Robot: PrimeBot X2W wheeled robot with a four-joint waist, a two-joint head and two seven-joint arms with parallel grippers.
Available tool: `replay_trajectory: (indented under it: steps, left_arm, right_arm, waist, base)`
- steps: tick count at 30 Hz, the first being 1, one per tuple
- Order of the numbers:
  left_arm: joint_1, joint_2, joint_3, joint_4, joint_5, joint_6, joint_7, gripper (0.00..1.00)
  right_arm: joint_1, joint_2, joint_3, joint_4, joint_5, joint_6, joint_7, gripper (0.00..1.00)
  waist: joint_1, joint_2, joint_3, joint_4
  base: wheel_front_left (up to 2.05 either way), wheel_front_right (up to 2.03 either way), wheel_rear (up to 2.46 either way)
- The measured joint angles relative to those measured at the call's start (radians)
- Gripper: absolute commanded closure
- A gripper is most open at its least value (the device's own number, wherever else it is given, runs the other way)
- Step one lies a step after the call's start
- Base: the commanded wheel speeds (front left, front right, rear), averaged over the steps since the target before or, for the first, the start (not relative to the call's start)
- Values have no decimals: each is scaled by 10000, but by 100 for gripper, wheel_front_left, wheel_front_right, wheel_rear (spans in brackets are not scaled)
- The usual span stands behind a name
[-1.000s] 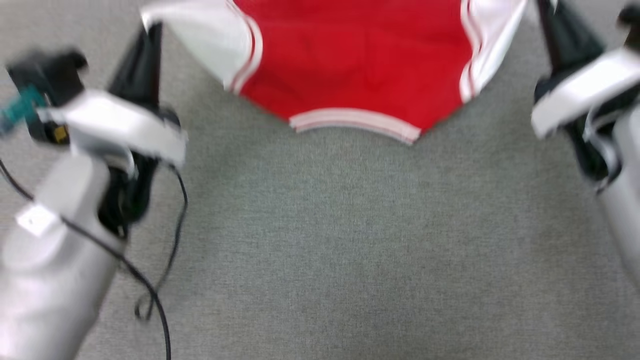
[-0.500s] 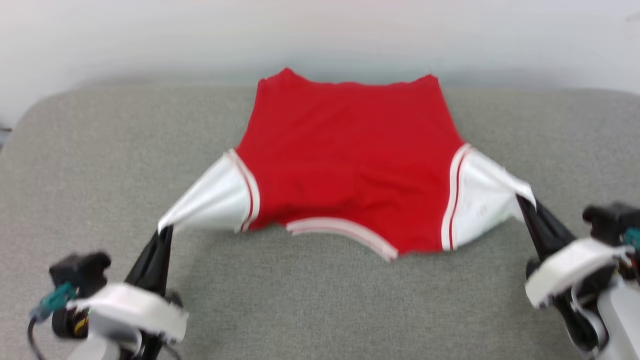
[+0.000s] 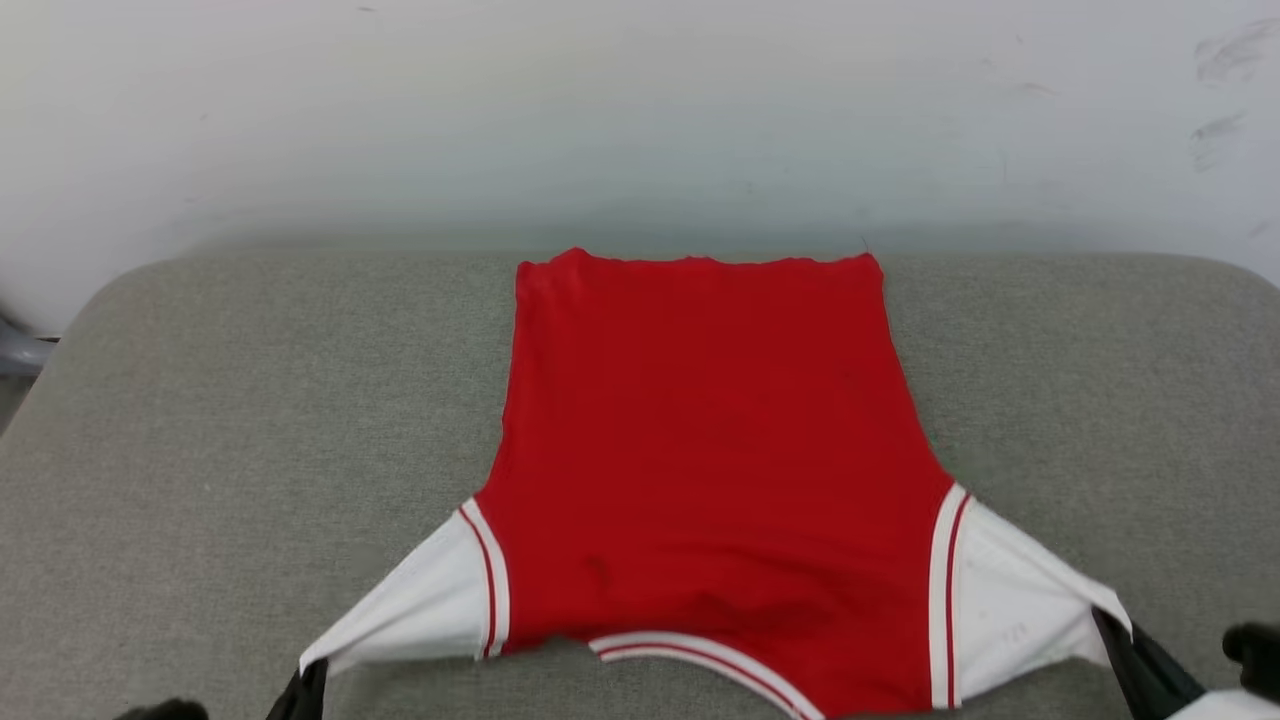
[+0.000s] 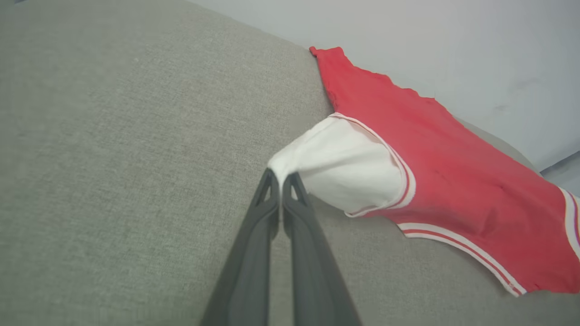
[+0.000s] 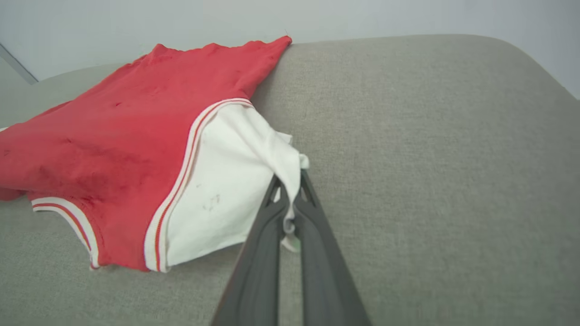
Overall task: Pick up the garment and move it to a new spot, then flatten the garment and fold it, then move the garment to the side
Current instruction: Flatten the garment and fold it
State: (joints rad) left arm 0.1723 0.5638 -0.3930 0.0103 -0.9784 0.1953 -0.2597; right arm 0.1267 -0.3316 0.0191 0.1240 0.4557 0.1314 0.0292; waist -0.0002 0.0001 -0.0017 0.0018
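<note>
The garment, a red shirt with white sleeves and red-and-white striped trim, is stretched over the grey cushioned surface, its plain red side up and its hem at the far edge. My left gripper is shut on the tip of one white sleeve; its dark fingers peek in at the head view's bottom left. My right gripper is shut on the other white sleeve, with its fingers at the bottom right. Both sleeves are pulled taut outward. The striped collar lies nearest me.
A pale wall rises directly behind the cushioned surface. The surface has rounded far corners, and grey fabric extends on both sides of the garment. A dark object sits past the left edge.
The head view has tilted up, so the whole scene slid down the picture and the arms dropped toward the bottom edge. The garment now lies further spread out, both grips unchanged.
</note>
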Motion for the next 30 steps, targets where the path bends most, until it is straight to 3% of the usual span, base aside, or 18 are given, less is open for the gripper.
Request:
replay_trajectory:
  steps: [6, 13, 21, 22, 23, 24, 25, 26, 30]
  left_arm:
    - [935, -105, 222, -21, -173, 71, -2, 100]
    - [1157, -245, 182, 351, -240, -178, -2, 100]
    - [1081, -479, 109, 660, -104, -362, -2, 100]
    - [1050, -491, 92, 673, -88, -370, -4, 100]
    - [1023, -500, 71, 685, -35, -387, -4, 100]
    - [973, -500, 31, 690, 10, -422, -4, 100]
    - [905, -516, 17, 686, 46, -430, -4, 100]
    - [851, -522, 0, 663, 84, -431, -4, 100]
    - [583, -573, -194, 516, 322, -456, -2, 100]
  right_arm:
    - [1159, 451, -671, -320, -171, 0, 219, 100]
    - [1981, 677, -934, -67, -251, 2, 387, 100]
    - [2074, 813, -1035, 167, -140, 2, 316, 100]
    - [2037, 815, -1053, 148, -134, 2, 314, 92]
    - [1985, 825, -1083, 109, -132, 2, 272, 38]
    - [1923, 838, -1147, 50, -79, 0, 272, 31]
    - [1838, 848, -1244, -36, -15, 0, 272, 6]
    - [1734, 846, -1365, -178, 19, -2, 244, 0]
    - [1085, 596, -1756, -966, 29, -2, 255, 0]
  waist:
    - [1, 0, -21, 2]
    - [2, 0, -31, 117]
    - [2, 0, -30, 186]
    - [2, 0, -28, 188]
    - [2, 0, -24, 194]
    - [2, 0, -19, 210]
    - [2, 0, -15, 235]
    - [2, 0, -5, 256]
    - [2, -1, 151, 362]
  base:
    - [0, 0, 0]
    - [0, 0, 0]
    - [0, 0, 0]
    - [0, 0, 0]
    - [0, 0, 0]
    - [0, 0, 0]
    - [0, 0, 0]
    - [0, 0, 0]
    - [0, 0, 0]
